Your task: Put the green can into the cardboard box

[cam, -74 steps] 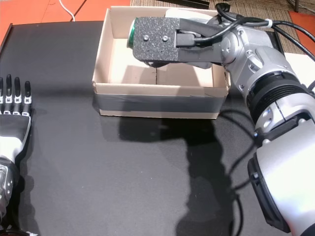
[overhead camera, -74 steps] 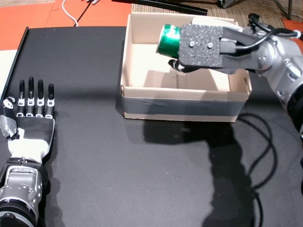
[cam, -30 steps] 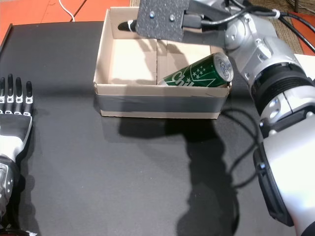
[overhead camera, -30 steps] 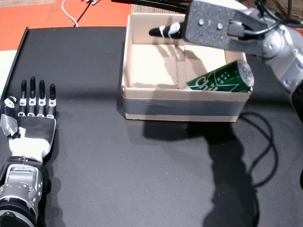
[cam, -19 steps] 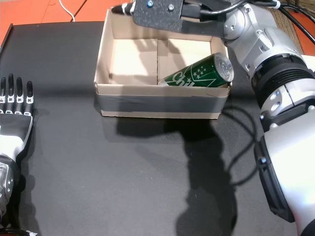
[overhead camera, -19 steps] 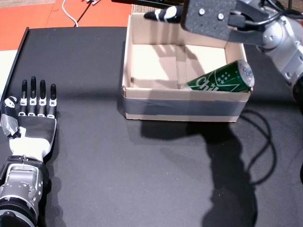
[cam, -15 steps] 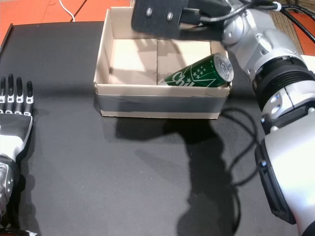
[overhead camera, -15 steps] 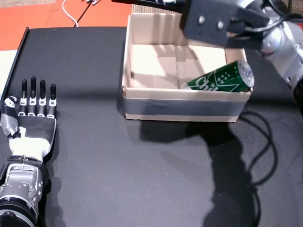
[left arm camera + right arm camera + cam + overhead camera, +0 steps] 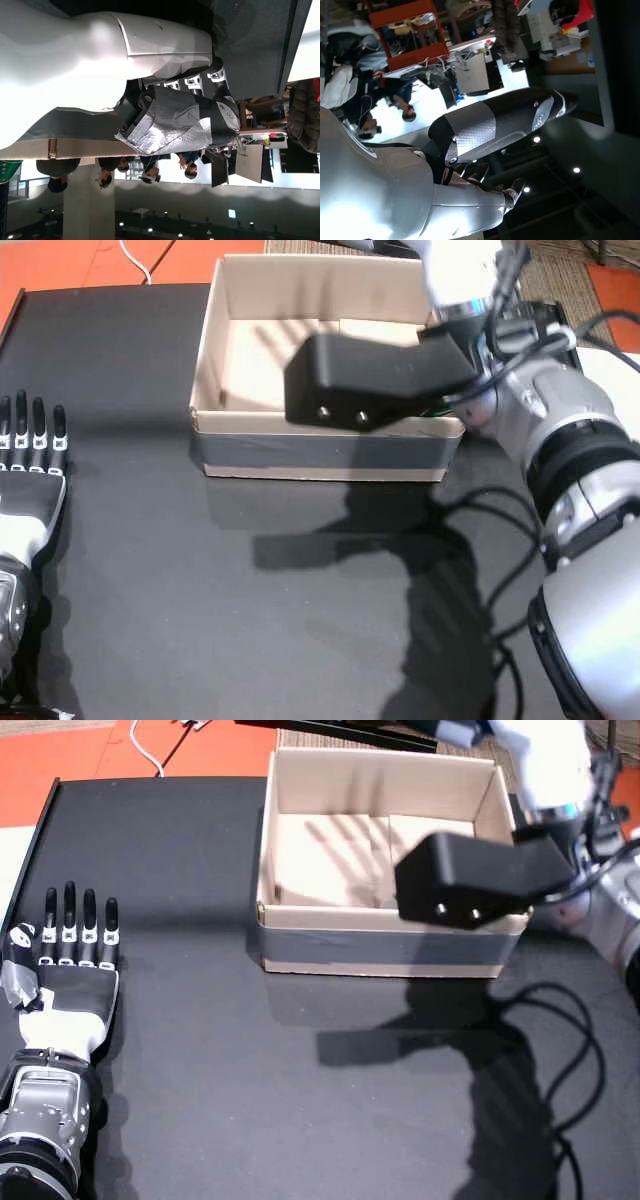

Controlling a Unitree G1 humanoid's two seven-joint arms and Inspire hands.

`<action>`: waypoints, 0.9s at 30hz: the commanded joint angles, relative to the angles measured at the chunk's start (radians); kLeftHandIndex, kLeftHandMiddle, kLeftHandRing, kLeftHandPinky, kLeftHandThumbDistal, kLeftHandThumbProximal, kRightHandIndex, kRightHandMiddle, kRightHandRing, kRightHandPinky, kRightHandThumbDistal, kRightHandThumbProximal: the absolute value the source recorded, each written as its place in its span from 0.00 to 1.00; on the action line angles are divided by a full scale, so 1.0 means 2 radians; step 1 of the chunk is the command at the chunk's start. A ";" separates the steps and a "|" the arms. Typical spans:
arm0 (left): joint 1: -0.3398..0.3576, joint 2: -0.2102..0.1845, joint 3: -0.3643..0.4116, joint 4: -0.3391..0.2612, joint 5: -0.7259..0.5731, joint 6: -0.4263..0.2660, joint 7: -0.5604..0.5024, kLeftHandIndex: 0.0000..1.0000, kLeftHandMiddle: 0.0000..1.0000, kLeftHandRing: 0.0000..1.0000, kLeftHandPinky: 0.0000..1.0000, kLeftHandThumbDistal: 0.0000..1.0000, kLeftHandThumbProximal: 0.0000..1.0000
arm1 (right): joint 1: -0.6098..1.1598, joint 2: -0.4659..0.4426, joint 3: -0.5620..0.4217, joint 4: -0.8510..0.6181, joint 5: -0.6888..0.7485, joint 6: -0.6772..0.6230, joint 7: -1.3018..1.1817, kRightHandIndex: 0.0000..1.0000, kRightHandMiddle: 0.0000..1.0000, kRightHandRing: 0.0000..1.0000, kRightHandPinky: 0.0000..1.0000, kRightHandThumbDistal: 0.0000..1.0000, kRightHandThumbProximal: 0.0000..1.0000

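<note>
Left hand (image 9: 62,965) hovers flat just above the black table (image 9: 200,1100) at the far left edge in both head views, palm down, four fingers (image 9: 68,925) straight and spread a little, holding nothing (the thumb carries a wrap of silver tape, seen close up in the left wrist view (image 9: 170,122)). Black tabletop runs bare between it and the cardboard box (image 9: 385,950), which sits toward the far side of the table with grey tape across its near wall; orange floor and a white cable (image 9: 150,750) show beyond the table's far edge.

Moving right, the right hand (image 9: 480,880) hangs over the near right corner of the box, its black back plate facing the cameras and covering that corner. A finger-shaped shadow fans across the box floor, and in the right wrist view (image 9: 495,135) the thumb and fingers stand apart, gripping nothing.

And the green can? It cannot be made out in a head view: the hand blocks the corner, with only a sliver of green (image 9: 437,415) peeping under the plate inside the box's right end. A black cable (image 9: 560,1050) loops on the table at the right.
</note>
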State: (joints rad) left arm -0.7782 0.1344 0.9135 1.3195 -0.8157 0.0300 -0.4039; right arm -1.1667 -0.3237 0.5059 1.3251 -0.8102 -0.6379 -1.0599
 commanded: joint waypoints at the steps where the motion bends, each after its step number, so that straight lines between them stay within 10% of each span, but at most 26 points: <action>1: 0.022 -0.002 0.000 0.016 0.011 0.003 0.018 0.47 0.49 0.60 0.73 0.00 0.59 | 0.015 -0.011 -0.004 -0.010 0.008 -0.022 -0.001 0.78 0.88 0.96 0.97 1.00 0.66; 10: 0.027 -0.001 -0.002 0.016 0.012 0.005 0.012 0.47 0.49 0.60 0.76 0.00 0.57 | 0.125 -0.075 -0.071 -0.073 0.121 -0.190 0.184 0.80 0.91 0.98 1.00 1.00 0.68; 17: 0.030 0.001 -0.004 0.015 0.014 0.004 0.013 0.50 0.51 0.63 0.77 0.00 0.57 | 0.336 -0.140 -0.118 -0.291 0.141 -0.244 0.261 0.76 0.86 0.93 0.96 1.00 0.66; 22: 0.031 0.004 0.000 0.015 0.009 0.012 0.009 0.47 0.49 0.62 0.76 0.00 0.56 | 0.498 -0.119 -0.146 -0.410 0.193 -0.230 0.317 0.65 0.77 0.89 0.94 1.00 0.55; 27: 0.033 0.009 -0.001 0.015 0.011 0.016 0.007 0.46 0.49 0.59 0.78 0.00 0.60 | 0.549 -0.065 -0.181 -0.353 0.138 -0.275 0.262 0.66 0.75 0.85 0.94 0.85 0.58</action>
State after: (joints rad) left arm -0.7574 0.1510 0.9132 1.3222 -0.8142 0.0553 -0.4123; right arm -0.0857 -0.4712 0.1647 0.5920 -0.5079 -1.1646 -0.5100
